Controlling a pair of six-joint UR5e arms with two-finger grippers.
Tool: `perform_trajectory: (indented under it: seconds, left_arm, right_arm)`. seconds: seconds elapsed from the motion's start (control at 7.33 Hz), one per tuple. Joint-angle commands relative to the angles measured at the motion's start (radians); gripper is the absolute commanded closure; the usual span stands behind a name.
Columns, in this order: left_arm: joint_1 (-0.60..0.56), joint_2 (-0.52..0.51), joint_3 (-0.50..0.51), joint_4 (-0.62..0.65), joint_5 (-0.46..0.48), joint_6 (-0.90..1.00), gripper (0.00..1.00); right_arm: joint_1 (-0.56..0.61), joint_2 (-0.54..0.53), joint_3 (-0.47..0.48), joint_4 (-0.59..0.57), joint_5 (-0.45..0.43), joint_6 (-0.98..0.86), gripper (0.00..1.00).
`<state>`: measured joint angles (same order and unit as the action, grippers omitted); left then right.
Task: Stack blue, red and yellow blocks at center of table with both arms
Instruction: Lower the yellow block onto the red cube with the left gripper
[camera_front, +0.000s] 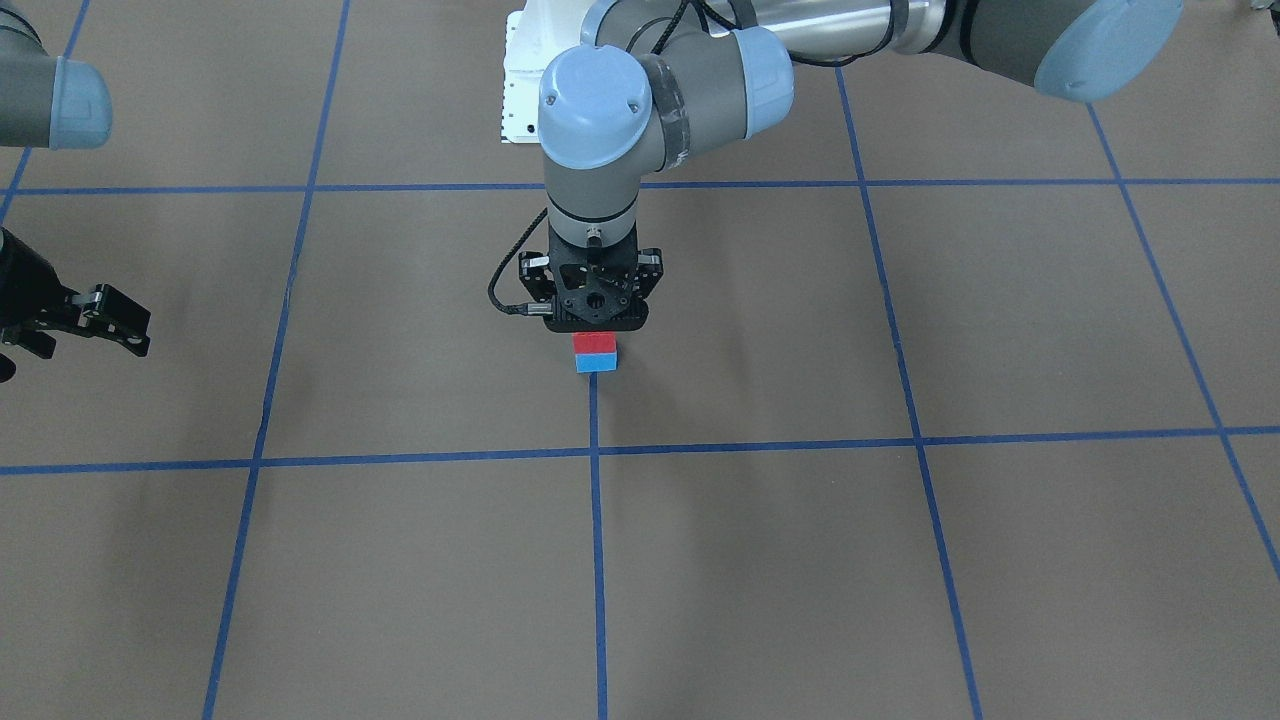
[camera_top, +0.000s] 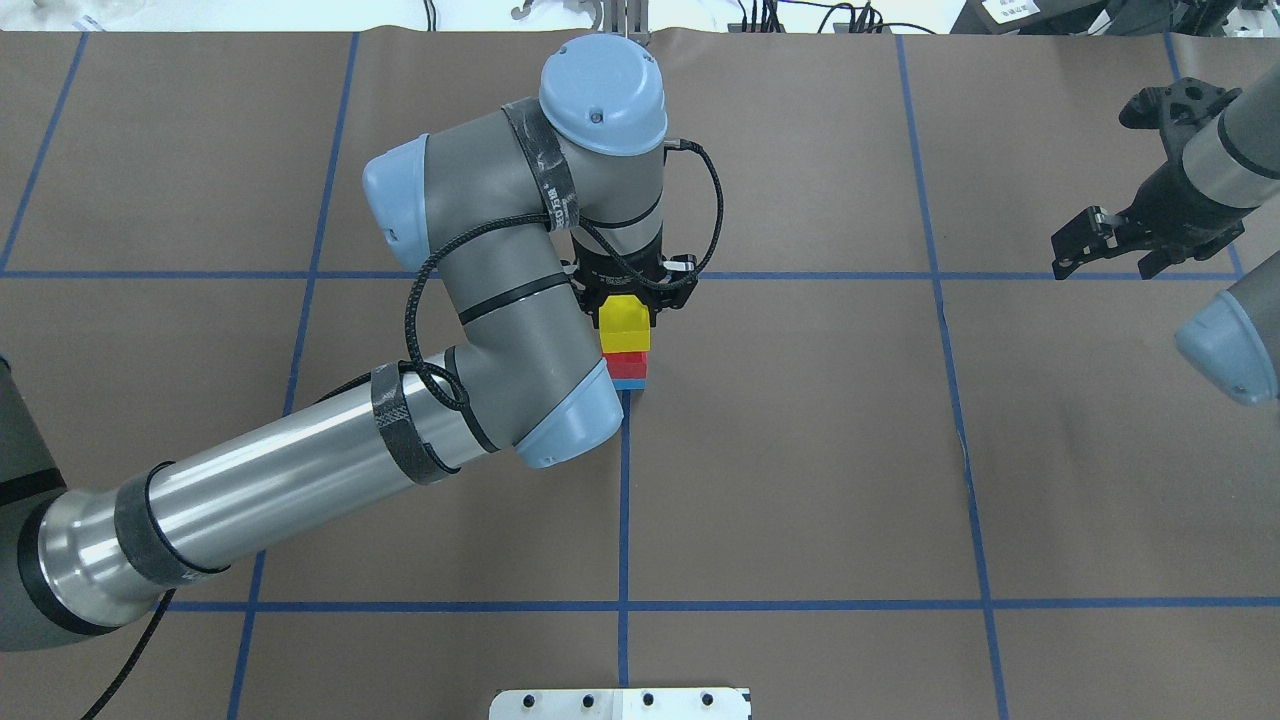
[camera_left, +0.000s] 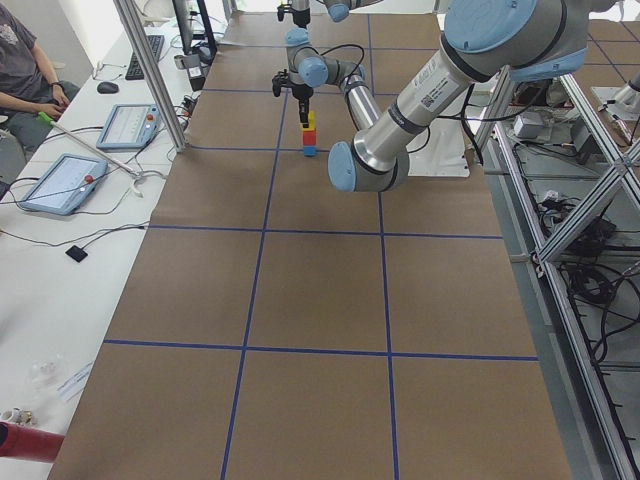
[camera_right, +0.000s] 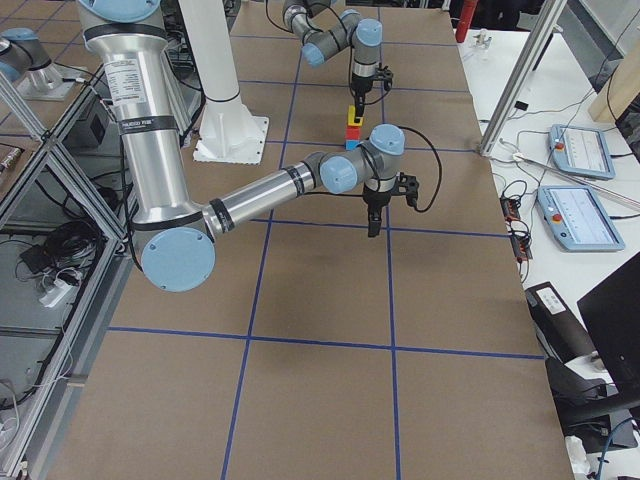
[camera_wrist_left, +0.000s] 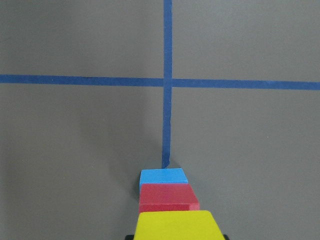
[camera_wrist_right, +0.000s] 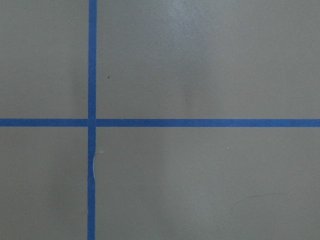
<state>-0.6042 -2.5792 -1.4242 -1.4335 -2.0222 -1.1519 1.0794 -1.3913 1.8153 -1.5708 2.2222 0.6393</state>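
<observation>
Left fingers (camera_top: 657, 302) pinch the yellow block (camera_top: 625, 322), seated on red (camera_front: 596, 343) over blue (camera_front: 596, 362) at the bench (camera_top: 800, 450) centre. Opening unevenly or lifting askew could drag yellow and topple all three. Right fingers (camera_top: 1085, 235) hang open, empty, well off right.

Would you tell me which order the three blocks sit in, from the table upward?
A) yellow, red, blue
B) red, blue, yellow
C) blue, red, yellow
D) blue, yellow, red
C, since the overhead view shows the blue block on the table, the red block on it and the yellow block on top.
</observation>
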Motion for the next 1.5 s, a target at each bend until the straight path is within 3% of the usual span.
perform_trajectory:
  seconds: [0.0,1.36]
  left_arm:
    - [0.004,-0.001,0.004,-0.001,0.008,-0.005,1.0]
    - [0.011,0.002,0.018,-0.008,0.013,-0.051,1.0]
  right_arm:
    - [0.001,0.0,0.002,0.0,0.001,0.002,0.0]
    - [-0.001,0.0,0.002,0.0,0.001,0.005,0.0]
